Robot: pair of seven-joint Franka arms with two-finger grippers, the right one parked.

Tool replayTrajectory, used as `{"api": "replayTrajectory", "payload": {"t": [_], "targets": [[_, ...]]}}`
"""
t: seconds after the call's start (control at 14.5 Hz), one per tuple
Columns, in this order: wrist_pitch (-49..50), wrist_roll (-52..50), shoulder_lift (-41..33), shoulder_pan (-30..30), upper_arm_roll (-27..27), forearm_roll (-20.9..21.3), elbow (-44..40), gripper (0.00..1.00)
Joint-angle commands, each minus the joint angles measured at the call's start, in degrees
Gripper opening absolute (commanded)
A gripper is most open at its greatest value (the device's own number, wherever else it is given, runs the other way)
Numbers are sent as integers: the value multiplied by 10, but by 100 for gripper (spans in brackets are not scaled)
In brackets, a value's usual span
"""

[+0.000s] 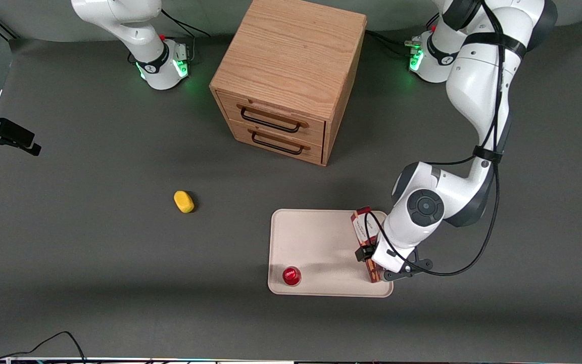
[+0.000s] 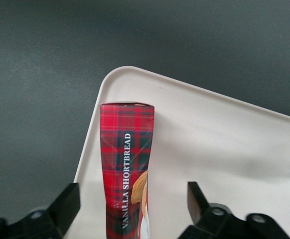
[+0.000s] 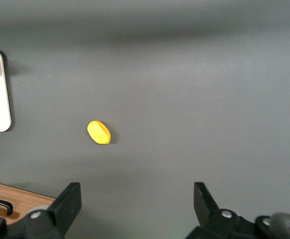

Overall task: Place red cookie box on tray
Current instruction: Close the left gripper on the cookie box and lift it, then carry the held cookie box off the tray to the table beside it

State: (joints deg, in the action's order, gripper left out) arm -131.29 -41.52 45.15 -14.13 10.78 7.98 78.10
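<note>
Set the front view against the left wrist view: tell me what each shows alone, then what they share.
Only the front view shows the wooden drawer cabinet, the yellow lump and the whole working arm. Only the left wrist view shows the box's "Vanilla Shortbread" lettering and the gripper open, its fingers apart from the box on either side. Both show the red cookie box on the tray along one edge, and the small red cap.

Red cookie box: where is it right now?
The long red tartan cardboard cookie box lies on the cream rectangular tray, along its edge toward the working arm's end, between the open fingers of the hand.
</note>
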Motion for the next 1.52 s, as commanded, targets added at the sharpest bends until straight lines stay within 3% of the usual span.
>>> {"api": "replayTrajectory", "payload": {"t": [0.0, 0.21, 0.41, 0.55, 1.1, 1.31, 1.45], "targets": [[-26, -14, -3, -5, -3, 14, 20, 65], [-87, -12, -7, -5, -3, 24, 69, 28], [-86, -6, -11, -3, -3, 30, 75, 7], [-65, -3, -28, -2, -3, 30, 72, 6], [286, 97, -139, 6, -4, 20, -46, 5], [382, 178, -213, 44, -6, 17, -48, 5], [403, 241, -273, 89, -7, -12, -8, 5]]}}
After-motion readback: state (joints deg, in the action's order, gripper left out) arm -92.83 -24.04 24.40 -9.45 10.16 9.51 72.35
